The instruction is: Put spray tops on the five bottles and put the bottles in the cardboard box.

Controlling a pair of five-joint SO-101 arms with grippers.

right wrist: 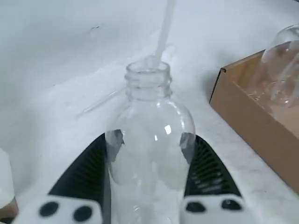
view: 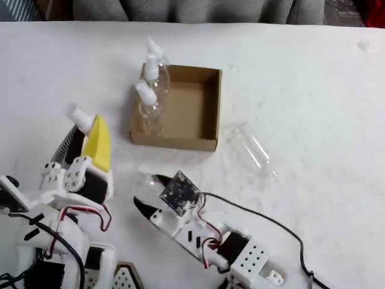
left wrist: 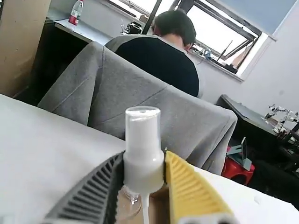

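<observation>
Your left gripper (left wrist: 142, 161) pinches a white spray top (left wrist: 142, 140) between its fingers. Your right gripper (right wrist: 149, 142) clasps a clear, uncapped bottle (right wrist: 149, 116) near the cardboard box (view: 174, 142), with a thin tube (right wrist: 162, 32) at its neck. Three capped bottles (view: 148, 105) sit in the box. Another bare bottle (view: 255, 150) lies on the surface (view: 313, 90) nearby.

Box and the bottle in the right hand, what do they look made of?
The box looks like brown cardboard, matte, with folded walls. The held bottle is likely clear glossy plastic: see-through with bright highlights, though glass can't be ruled out.
</observation>
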